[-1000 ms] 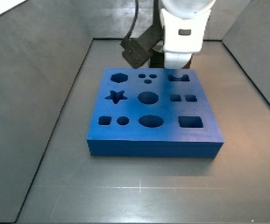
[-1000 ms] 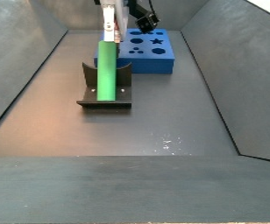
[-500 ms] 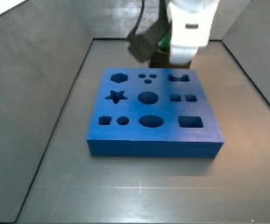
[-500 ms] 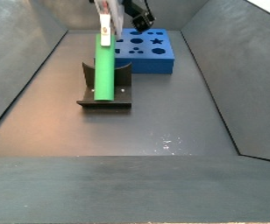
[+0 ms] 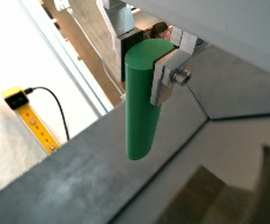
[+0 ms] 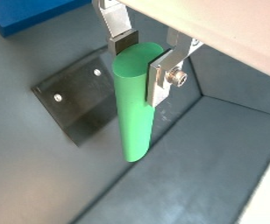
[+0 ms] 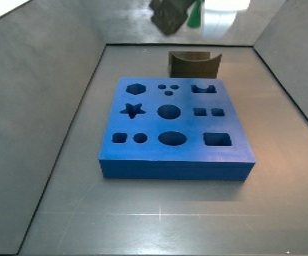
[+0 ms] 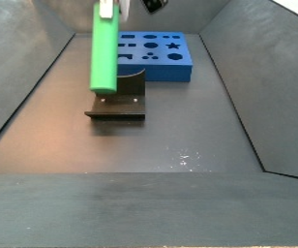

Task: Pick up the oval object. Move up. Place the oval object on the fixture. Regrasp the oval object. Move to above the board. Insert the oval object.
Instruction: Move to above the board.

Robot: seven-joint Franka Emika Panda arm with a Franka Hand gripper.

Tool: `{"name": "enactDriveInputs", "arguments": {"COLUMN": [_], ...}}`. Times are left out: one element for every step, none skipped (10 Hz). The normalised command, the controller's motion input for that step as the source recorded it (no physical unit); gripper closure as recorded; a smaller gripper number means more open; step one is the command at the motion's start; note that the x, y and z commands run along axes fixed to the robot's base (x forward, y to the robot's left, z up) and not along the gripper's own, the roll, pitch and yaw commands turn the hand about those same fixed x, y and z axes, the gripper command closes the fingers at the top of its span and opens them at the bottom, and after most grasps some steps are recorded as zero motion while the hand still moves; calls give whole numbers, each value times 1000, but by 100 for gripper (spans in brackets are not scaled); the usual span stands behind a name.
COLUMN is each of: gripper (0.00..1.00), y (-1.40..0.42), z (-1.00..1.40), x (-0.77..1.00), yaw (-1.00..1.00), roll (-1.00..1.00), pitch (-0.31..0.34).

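Here your gripper (image 6: 147,54) is clamped on the upper end of the oval object (image 6: 134,109), its silver fingers (image 6: 163,73) pressing the rod from both sides in both wrist views. The smooth bright green rod hangs upright in the air above the fixture (image 8: 118,101), clear of it, with the board (image 8: 160,54) just behind.

Even overhead light, soft glare on the grey floor (image 8: 184,155), motion-blurred claw (image 7: 184,14) at frame top, soft shadows
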Motion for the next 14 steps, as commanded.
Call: {"name": "enactDriveInputs", "arguments": {"gripper": [100, 100, 100, 100, 100, 100, 100, 100, 100, 100, 100, 100, 100, 100], "y": [214, 199, 166, 150, 84, 59, 25, 11, -1000, -1000, -1000, -1000, -1000, -1000], "z": [1000, 1000, 1000, 1000, 796, 681, 455, 286, 181, 162, 172, 162, 170, 176], "x": [37, 28, 13, 6, -6, -11, -14, -10, -515, -511, -500, -495, -490, -488], "yaw": [-8, -15, -18, -17, -8, -3, 10, 22, 1000, 1000, 1000, 1000, 1000, 1000], "roll": [-19, -32, -44, -46, -61, -65, -67, -66, -579, -569, -551, -543, -530, -518], "pitch": [16, 29, 49, 60, 83, 93, 114, 128, 73, 70, 33, 6, -22, -53]}}
